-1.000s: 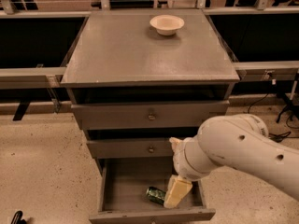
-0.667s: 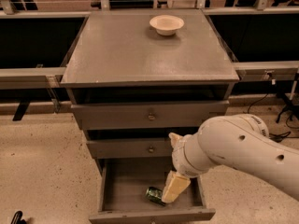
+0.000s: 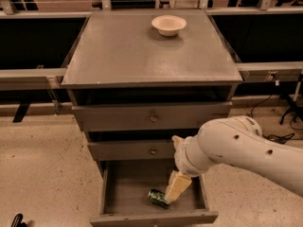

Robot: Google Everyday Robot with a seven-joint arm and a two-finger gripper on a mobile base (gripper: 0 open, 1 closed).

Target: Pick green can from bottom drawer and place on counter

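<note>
The green can (image 3: 157, 198) lies on its side on the floor of the open bottom drawer (image 3: 123, 193), right of its middle. My gripper (image 3: 174, 191) reaches down into the drawer from the white arm at the right, its cream fingers (image 3: 176, 187) right against the can's right end. The grey counter (image 3: 142, 46) is the cabinet's flat top above.
A cream bowl (image 3: 168, 24) stands on the far part of the counter. Two knobbed drawers (image 3: 152, 118) above the open one are closed. Grey rails run left and right of the cabinet. Cables lie on the speckled floor at the right.
My gripper has moved slightly left and lower in the drawer, still open at the can's right end. The can has not moved.
</note>
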